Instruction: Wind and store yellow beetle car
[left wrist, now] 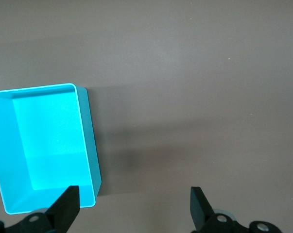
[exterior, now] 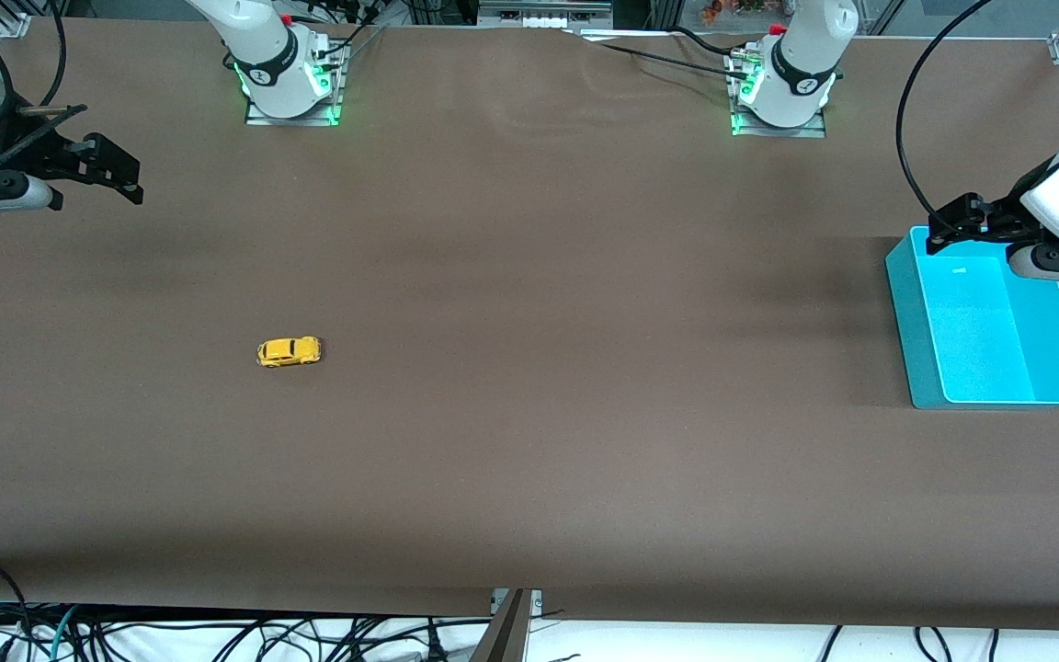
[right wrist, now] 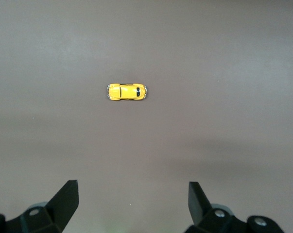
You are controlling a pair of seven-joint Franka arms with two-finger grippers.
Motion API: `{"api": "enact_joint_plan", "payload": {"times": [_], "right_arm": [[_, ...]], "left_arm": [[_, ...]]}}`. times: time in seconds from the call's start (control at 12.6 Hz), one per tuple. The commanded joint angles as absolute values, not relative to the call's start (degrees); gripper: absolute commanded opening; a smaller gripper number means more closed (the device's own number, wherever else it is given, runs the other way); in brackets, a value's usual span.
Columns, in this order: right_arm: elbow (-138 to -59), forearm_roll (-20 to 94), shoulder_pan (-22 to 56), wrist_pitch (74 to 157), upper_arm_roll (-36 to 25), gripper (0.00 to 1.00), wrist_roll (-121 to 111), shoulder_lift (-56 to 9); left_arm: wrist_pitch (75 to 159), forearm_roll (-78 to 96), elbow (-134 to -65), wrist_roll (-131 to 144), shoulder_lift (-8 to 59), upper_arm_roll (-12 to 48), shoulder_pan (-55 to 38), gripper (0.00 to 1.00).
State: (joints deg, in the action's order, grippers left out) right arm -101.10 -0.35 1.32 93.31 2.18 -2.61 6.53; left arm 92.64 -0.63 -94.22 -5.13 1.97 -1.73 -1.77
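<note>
The car sits on its wheels on the bare table, toward the right arm's end, well apart from the bin at the left arm's end and nearer the front camera than both bases. Nothing touches it — the first step, the pick-up, is judged not yet begun. The right gripper hangs over the table edge at its own end with fingers spread wide and empty; in the right wrist view the car lies broadside ahead of it. A good grasp would probably be made across the narrow body, wheels left free for winding, with the fingers lowered evenly so the small toy is not nudged away. The left gripper waits, spread and empty, over the bin's rim.
</note>
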Motion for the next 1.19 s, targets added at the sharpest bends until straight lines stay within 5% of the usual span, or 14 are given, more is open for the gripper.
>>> {"api": "enact_joint_plan", "payload": {"times": [0.0, 0.4, 1.11], "right_arm": [[-100.1, 0.4, 2.6, 92.0, 2.2, 1.0, -2.7, 6.0], [-101.8, 0.5, 5.2, 94.6, 3.4, 1.0, -2.9, 4.4], [-122.2, 0.1, 3.3, 117.1, 6.6, 1.0, -31.8, -0.8]], "left_arm": [[91.5, -1.8, -92.6, -4.3, 2.5, -1.4, -2.1, 1.0], [91.4, -1.8, -92.6, -4.6, 2.5, -1.5, -2.1, 1.0], [91.4, -1.8, -92.6, -4.8, 2.5, -1.5, -2.1, 1.0]]}}
